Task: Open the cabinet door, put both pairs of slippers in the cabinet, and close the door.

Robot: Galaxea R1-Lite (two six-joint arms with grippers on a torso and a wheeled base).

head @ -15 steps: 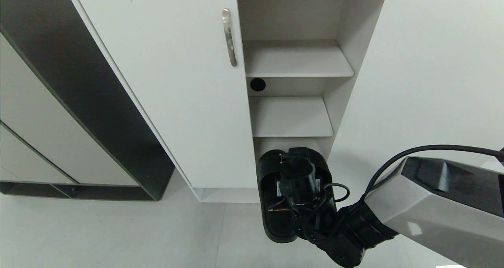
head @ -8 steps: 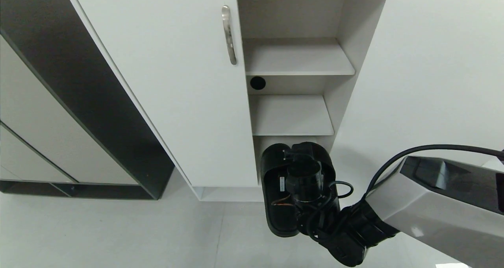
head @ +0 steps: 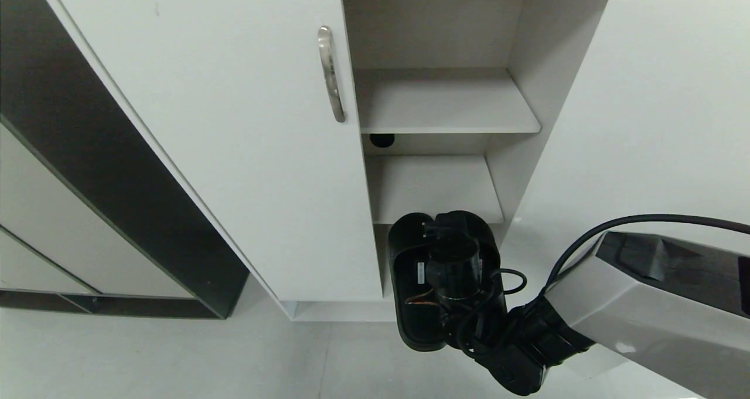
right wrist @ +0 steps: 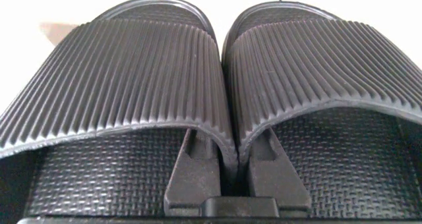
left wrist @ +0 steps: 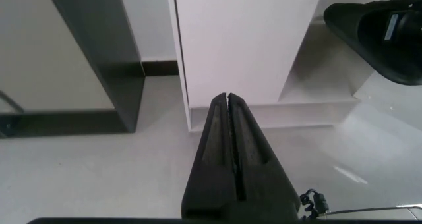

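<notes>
Right jaws clamp the black slippers (right wrist: 151,72) by their inner sides; left jaws pressed together.

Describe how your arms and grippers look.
Right arm: angular silver-grey shell with a black inset panel, a black wrist and looping black cables. Right gripper: black, with flat wedge-shaped jaws. Left gripper: matte black, with long tapering jaws.

In the cabinet (head: 439,100), the slippers (head: 410,323) hide most of the bottom compartment.
</notes>
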